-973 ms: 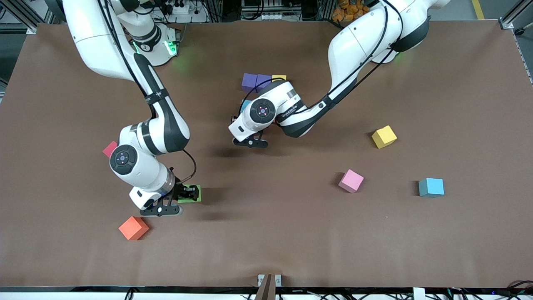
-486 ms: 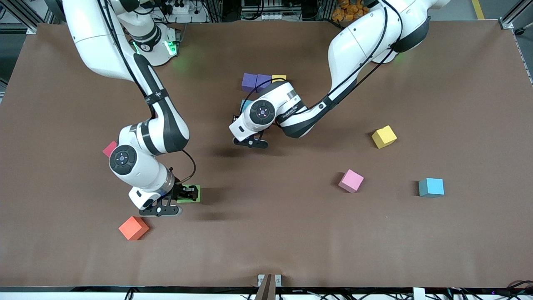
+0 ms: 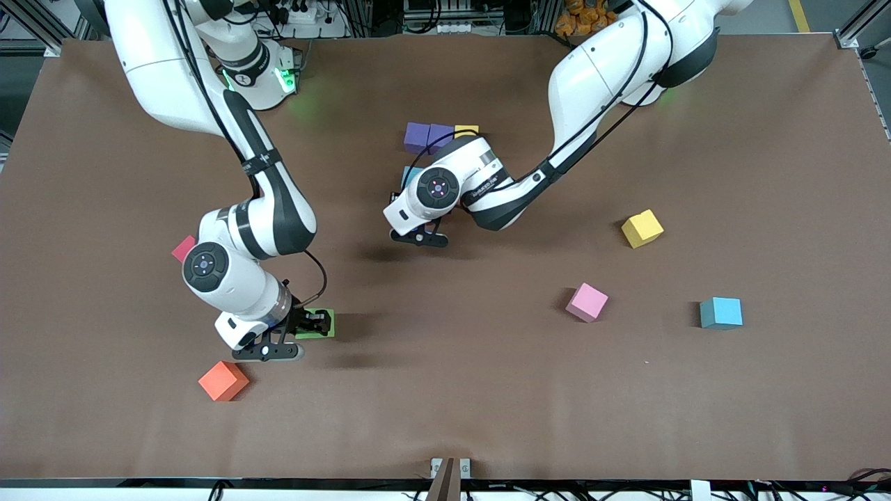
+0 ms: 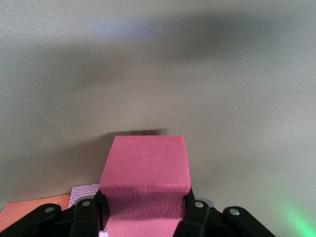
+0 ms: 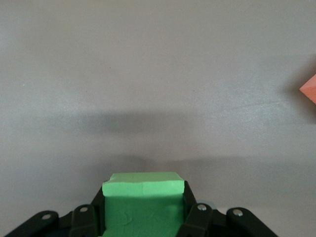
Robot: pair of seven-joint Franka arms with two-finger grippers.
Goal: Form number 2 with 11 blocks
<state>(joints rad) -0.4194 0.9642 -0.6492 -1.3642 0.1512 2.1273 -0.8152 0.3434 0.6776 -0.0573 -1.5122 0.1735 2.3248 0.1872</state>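
My right gripper (image 3: 313,323) is shut on the green block (image 3: 331,323), low over the table near the orange block (image 3: 223,380). The right wrist view shows the green block (image 5: 143,205) filling the space between the right gripper's (image 5: 143,215) fingers. My left gripper (image 3: 418,226) hangs at mid-table by two purple blocks (image 3: 428,135), a yellow one (image 3: 466,129) and a half-hidden light blue one (image 3: 408,174). In the left wrist view the left gripper (image 4: 145,210) is shut on a pink block (image 4: 145,173), with a pale pink block (image 4: 84,191) and an orange block (image 4: 29,210) beside it.
Loose blocks lie toward the left arm's end: a yellow block (image 3: 642,228), a pink block (image 3: 587,302) and a light blue block (image 3: 721,312). A red block (image 3: 184,248) peeks out beside the right arm's wrist. An orange corner (image 5: 308,89) shows in the right wrist view.
Hardly anything differs: both grippers keep hold of their blocks and both arms stay almost where they were.
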